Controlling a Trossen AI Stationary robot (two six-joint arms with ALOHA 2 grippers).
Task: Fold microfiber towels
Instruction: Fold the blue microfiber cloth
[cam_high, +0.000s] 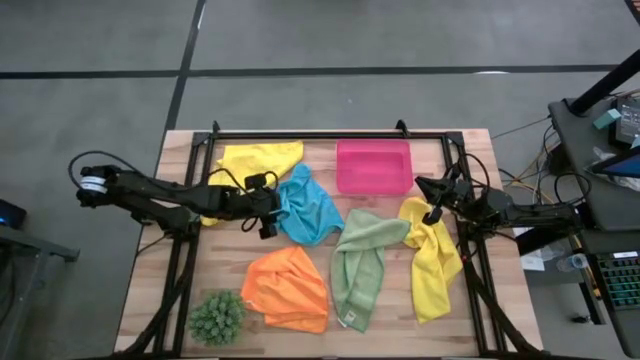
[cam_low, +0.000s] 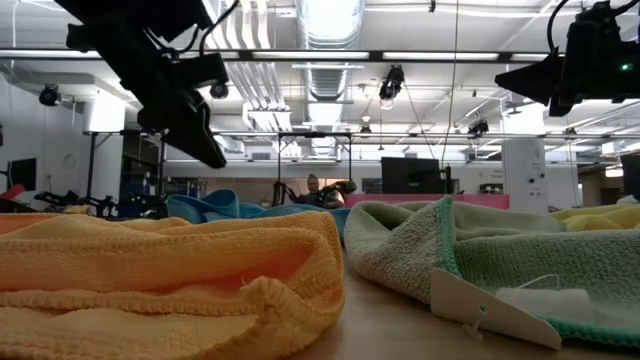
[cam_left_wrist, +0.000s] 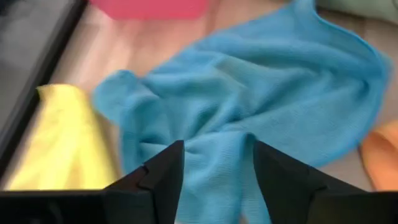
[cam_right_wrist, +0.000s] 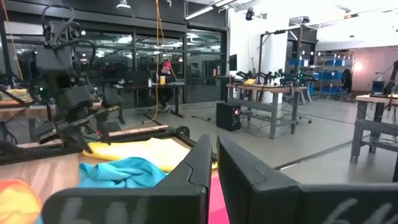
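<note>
Five towels lie crumpled on the wooden table. A yellow towel (cam_high: 258, 160) is at the far left, a turquoise towel (cam_high: 310, 207) at the middle, a sage green towel (cam_high: 362, 265) right of centre, an orange towel (cam_high: 288, 288) at the near side, and a second yellow towel (cam_high: 432, 258) at the right. My left gripper (cam_high: 268, 208) is open, above the turquoise towel's left part (cam_left_wrist: 249, 93), and the low view shows it raised clear of the cloth (cam_low: 205, 140). My right gripper (cam_high: 432, 200) is shut and empty, raised over the right yellow towel's far end and pointing level toward the table's left (cam_right_wrist: 214, 155).
A rigid pink tray (cam_high: 374, 165) stands at the far middle. A spiky green plant ball (cam_high: 217, 315) sits at the near left corner. Dark metal frame rails (cam_high: 300, 135) run along the table's far edge and both sides.
</note>
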